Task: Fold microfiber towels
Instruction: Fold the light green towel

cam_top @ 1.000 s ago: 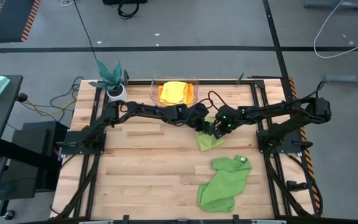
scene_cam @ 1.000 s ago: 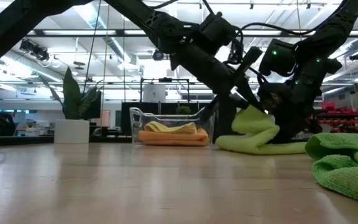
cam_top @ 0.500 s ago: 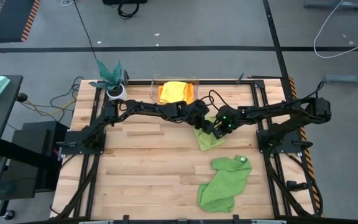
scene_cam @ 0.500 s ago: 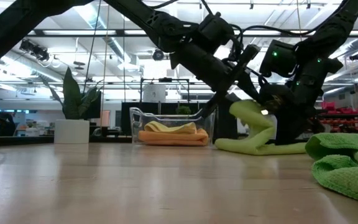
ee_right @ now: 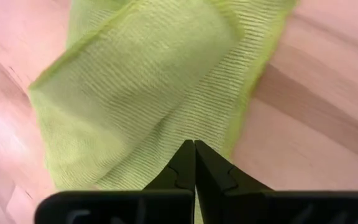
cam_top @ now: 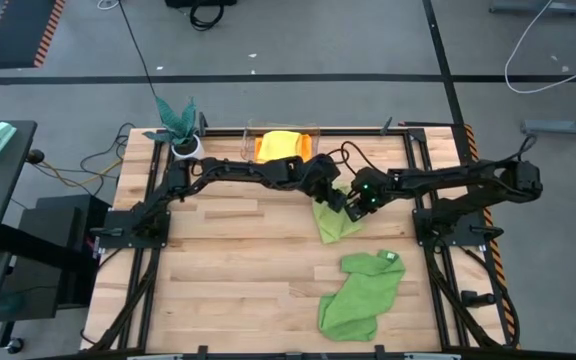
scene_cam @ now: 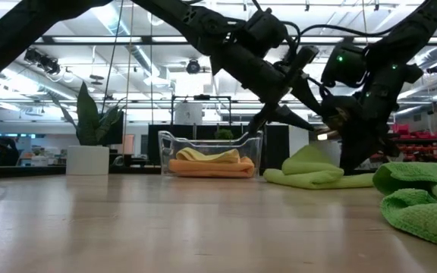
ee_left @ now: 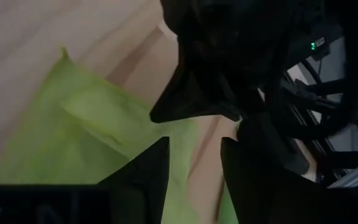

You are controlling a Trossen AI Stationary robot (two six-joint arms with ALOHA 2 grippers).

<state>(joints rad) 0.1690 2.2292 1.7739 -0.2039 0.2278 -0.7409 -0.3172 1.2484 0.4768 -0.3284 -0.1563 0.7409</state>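
Note:
A lime green towel (cam_top: 336,222) lies folded on the wooden table, right of centre; in the right wrist view its upper layer (ee_right: 154,68) lies over the lower one. My left gripper (ee_left: 194,143) hangs open just above the towel's far end (cam_top: 326,197), with nothing between its fingers. Beside it, my right gripper (ee_right: 194,144) is shut, its tips over the towel's edge. A larger mid-green towel (cam_top: 360,293) lies crumpled near the front right. An orange and a yellow towel (cam_top: 281,148) lie folded in a clear bin. My right gripper slants down over the lime towel's edge (ee_right: 213,134) with shut fingers. I cannot tell whether the tips touch the cloth.
The clear bin (cam_top: 316,135) stands at the table's far edge, with a teal-leaved plant in a white pot (cam_top: 180,125) at the far left. Bare wood spreads over the table's left half (cam_top: 228,260).
My left gripper has opened and let go of the lime towel's raised fold, then risen a little. The fold, which stood up in a loop, has sunk lower but still stands up in a peak above the rest of the towel. The towel's lower part has stayed on the table.

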